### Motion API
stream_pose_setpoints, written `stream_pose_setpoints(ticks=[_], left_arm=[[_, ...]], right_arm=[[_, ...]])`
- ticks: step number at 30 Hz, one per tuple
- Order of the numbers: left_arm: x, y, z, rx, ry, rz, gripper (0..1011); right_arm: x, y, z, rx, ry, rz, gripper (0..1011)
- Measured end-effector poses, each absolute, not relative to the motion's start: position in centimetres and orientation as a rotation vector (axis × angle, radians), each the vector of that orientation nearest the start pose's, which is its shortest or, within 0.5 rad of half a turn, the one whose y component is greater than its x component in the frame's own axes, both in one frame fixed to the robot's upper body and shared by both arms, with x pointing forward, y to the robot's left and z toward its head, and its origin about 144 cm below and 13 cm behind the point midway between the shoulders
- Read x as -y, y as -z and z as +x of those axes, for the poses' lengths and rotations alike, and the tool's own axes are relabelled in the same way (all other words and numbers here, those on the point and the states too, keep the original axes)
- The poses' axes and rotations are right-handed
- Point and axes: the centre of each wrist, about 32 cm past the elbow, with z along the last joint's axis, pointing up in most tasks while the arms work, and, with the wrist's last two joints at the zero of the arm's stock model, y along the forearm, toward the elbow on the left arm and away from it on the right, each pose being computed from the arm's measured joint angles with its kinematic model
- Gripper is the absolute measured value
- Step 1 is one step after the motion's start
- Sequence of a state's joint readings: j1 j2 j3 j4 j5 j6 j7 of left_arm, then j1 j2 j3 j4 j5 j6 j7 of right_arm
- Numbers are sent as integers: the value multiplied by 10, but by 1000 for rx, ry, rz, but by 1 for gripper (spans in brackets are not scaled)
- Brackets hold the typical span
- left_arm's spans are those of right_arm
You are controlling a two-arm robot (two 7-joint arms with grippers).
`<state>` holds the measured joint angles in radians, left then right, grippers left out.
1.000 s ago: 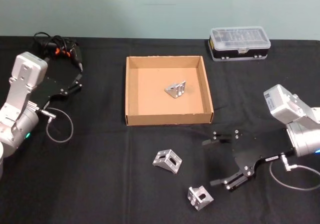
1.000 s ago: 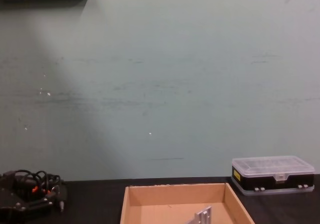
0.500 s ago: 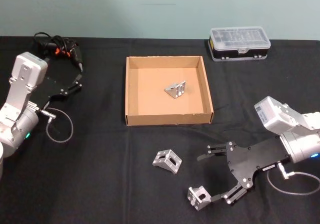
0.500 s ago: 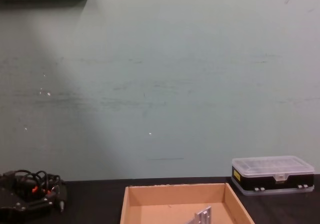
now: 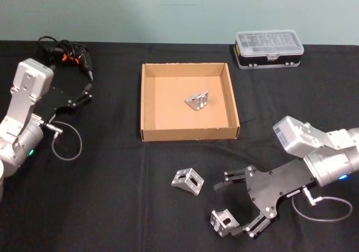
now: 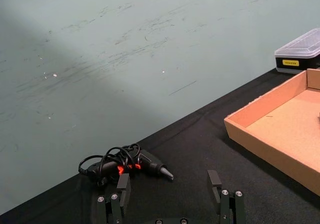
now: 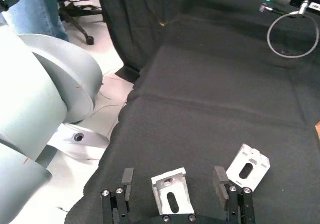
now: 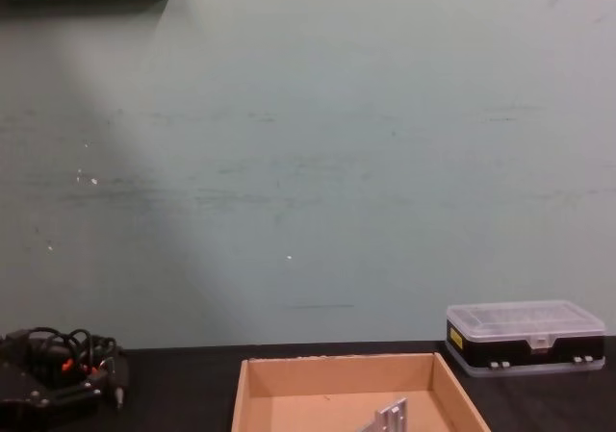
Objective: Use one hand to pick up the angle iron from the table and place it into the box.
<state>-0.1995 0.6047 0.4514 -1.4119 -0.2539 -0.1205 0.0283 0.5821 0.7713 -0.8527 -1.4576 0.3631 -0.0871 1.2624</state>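
Right gripper [image 5: 233, 210] spread wide, empty, straddling angle iron [image 5: 224, 222] on table [image 5: 112, 207] in front of box [image 5: 189, 133]. Likely light, rigid, slick metal: pinch across flat flanges. Left gripper [image 5: 84, 92] parked left of box, fingers apart

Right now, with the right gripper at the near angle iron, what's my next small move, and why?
Probably close the right gripper on the near angle iron: the right wrist view shows it on the table between the open fingers, roughly centred. The second angle iron lies outside one finger. The left gripper is parked, open, at the left.
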Motion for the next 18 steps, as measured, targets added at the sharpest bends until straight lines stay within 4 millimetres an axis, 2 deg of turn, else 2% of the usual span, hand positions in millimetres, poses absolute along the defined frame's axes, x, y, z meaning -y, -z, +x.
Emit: stream_pose_setpoints(ticks=[18], left_arm=[[-310,-1140,489,285,-1248,304,1000]], right_arm=[[274,-1212,540,163,-288,-562,1002]])
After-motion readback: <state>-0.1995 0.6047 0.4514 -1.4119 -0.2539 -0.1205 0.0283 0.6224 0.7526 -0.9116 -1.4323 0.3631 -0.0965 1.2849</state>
